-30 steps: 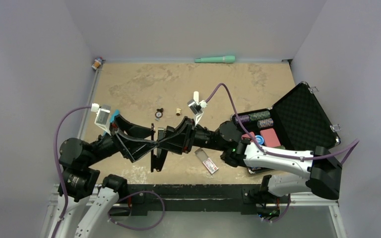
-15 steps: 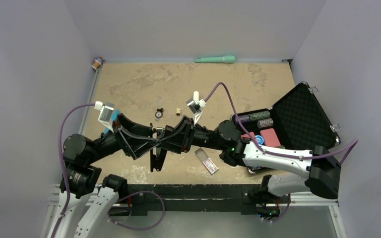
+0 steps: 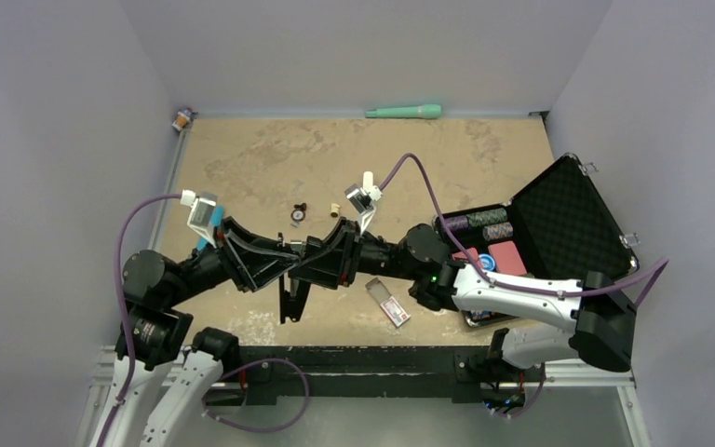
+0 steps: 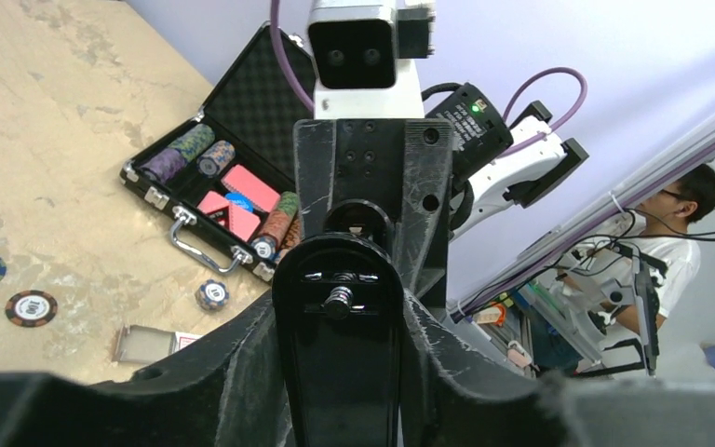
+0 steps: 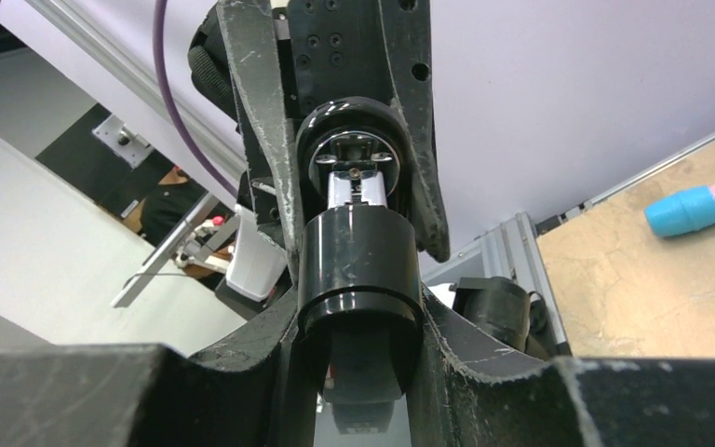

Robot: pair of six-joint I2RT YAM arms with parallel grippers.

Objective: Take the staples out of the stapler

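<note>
**Arm pose**
- The left arm runs from its base at the near left corner, elbow out to the left, with the forearm pointing right over the table [image 3: 270, 158].
- The right arm reaches left from the near right, passing in front of the open case [image 3: 559, 209], with its forearm close to level.
- The left gripper [image 4: 338, 303] and the right gripper [image 5: 358, 298] meet nose to nose over the near centre of the table.

**Stapler**
- The stapler [image 3: 290, 300] sits between the two grippers. In the top view, a slim black part of it runs from the meeting point toward the near edge.
- The right gripper is clamped on the stapler. Both fingers press its glossy black rounded end, and silvery metal shows just beyond.
- The left gripper is closing around the opposite end. Its fingers are drawing in on both flanks.

**Surface**
- The table top is tan and mottled.
- The black case lies at the right with its foam-lined lid raised. It holds rows of poker chips [image 4: 179, 154] and red blocks.
- Three loose chips [image 4: 31, 306] lie on the table near the case.
- A small flat box [image 3: 389, 304] lies just right of the grippers.
- Two tiny items [image 3: 299, 213] rest behind the grippers.
- A teal cylinder [image 3: 403, 112] lies along the far edge.
- A small orange object [image 3: 182, 118] sits in the far left corner.
- A cyan marker [image 5: 698, 209] lies near the left edge.

**Room**
- Pale lavender walls enclose three sides.
- A purple cable [image 3: 428, 186] loops from each wrist.
- A person [image 4: 675, 233] in glasses and a white shirt sits beyond the frame
</note>
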